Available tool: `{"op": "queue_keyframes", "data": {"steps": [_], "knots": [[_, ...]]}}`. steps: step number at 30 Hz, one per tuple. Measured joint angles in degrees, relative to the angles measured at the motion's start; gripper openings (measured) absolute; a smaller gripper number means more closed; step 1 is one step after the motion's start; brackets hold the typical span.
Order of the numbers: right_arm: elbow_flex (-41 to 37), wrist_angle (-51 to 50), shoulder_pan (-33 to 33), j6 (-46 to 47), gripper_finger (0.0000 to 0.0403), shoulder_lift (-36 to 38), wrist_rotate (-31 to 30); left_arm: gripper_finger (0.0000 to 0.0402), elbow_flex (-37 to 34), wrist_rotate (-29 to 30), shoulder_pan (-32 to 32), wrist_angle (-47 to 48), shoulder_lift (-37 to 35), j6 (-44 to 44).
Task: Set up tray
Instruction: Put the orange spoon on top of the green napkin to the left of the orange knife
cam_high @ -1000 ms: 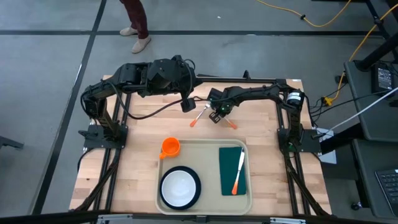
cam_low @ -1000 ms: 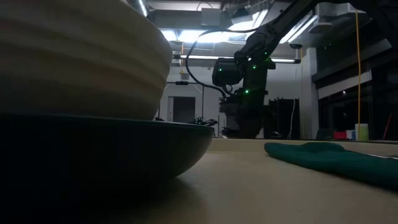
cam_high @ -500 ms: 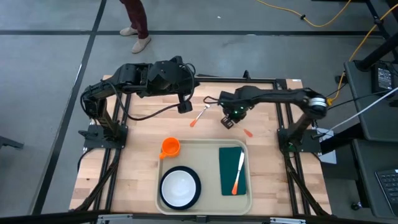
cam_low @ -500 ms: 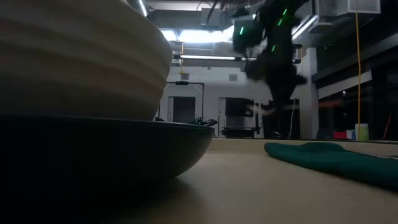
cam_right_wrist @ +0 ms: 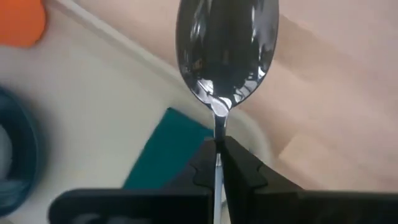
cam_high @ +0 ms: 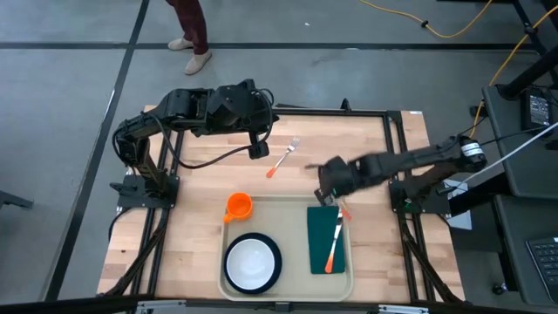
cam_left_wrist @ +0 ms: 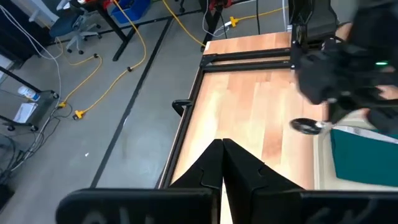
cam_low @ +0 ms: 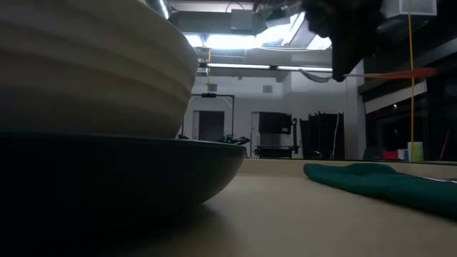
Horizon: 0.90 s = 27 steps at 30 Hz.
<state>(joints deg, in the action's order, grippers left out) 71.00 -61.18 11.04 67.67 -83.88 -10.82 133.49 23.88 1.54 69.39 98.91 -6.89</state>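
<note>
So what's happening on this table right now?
The right gripper holds a spoon in shut jaws, over the far rim of the beige tray, by the green napkin. The napkin carries an orange-handled knife; the tray also holds an orange cup and a bowl on a dark plate. A fork lies on the table beyond. The left gripper, jaws shut, waits at the back.
</note>
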Motion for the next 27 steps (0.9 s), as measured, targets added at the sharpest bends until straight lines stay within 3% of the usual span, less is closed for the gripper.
{"op": "queue_keyframes", "data": {"steps": [7,13,22,27], "knots": [[-7.9,14.8,11.7,15.6,0.0015,0.0,-5.7,0.0004,0.0,0.5,0.0,0.0,0.0,1.1],[-14.3,27.8,15.8,26.3,0.0015,-0.3,-8.1,0.0004,0.0,0.6,2.0,0.2,-0.1,-0.9],[-14.7,29.1,16.6,40.1,0.0015,-4.5,-8.8,0.0004,0.0,0.3,6.7,0.3,-0.3,-12.2],[-14.1,28.0,16.6,46.9,0.0015,-7.6,-7.0,0.0004,0.0,-3.4,9.9,1.0,-0.8,-14.7]]}}
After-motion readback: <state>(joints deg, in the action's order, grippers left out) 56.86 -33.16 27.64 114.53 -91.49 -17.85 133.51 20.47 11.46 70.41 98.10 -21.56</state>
